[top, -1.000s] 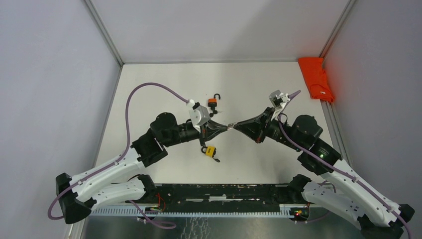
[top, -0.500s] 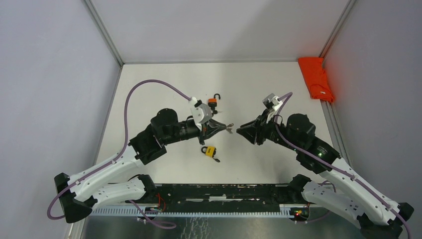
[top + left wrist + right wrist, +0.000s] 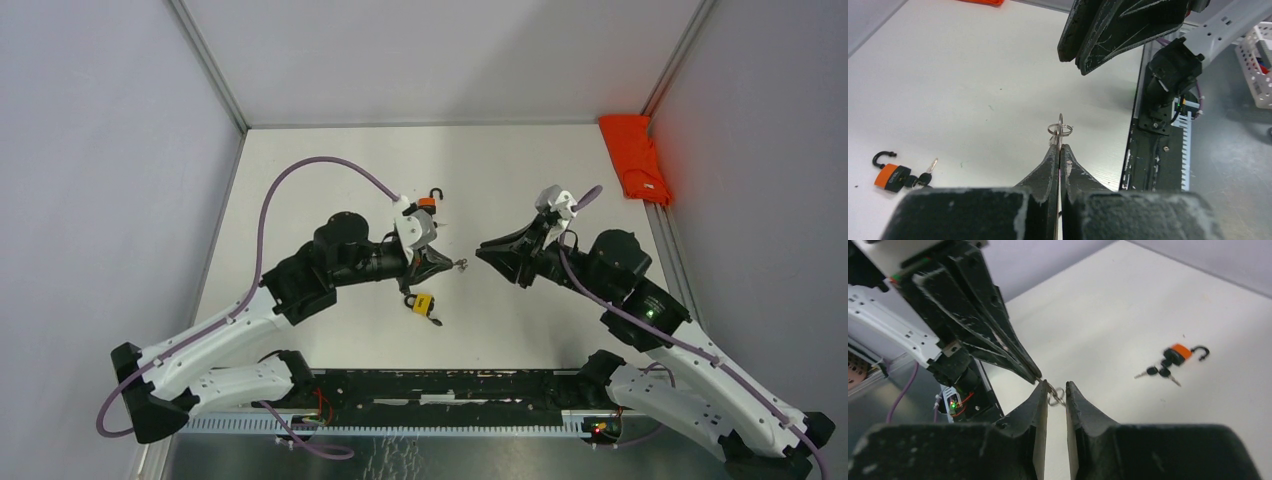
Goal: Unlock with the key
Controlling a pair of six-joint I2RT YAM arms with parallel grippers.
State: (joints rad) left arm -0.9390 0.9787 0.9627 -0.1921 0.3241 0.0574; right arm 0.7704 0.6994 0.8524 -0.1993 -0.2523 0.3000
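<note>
My left gripper [image 3: 441,262] [image 3: 1060,148] is shut on the key; only its head and small wire ring [image 3: 1060,130] [image 3: 460,264] stick out past the tips. A short gap to the right, my right gripper [image 3: 482,250] [image 3: 1056,386] stands open and points at the ring [image 3: 1057,395], without touching it. The left fingers [image 3: 998,340] fill the upper left of the right wrist view. A yellow padlock [image 3: 423,303] lies on the table just below the left gripper. An orange padlock [image 3: 428,203] [image 3: 893,178] [image 3: 1180,352] with its shackle open and black-headed keys [image 3: 1159,371] lies behind the left gripper.
A red cloth [image 3: 635,155] lies at the back right corner against the wall. A black rail [image 3: 450,385] runs along the near edge between the arm bases. Grey walls close in the white table [image 3: 330,170] on three sides.
A second ago both grippers' tips met at the key ring. The right gripper has opened and drawn back to the right; the left still holds the key and has shifted slightly.
</note>
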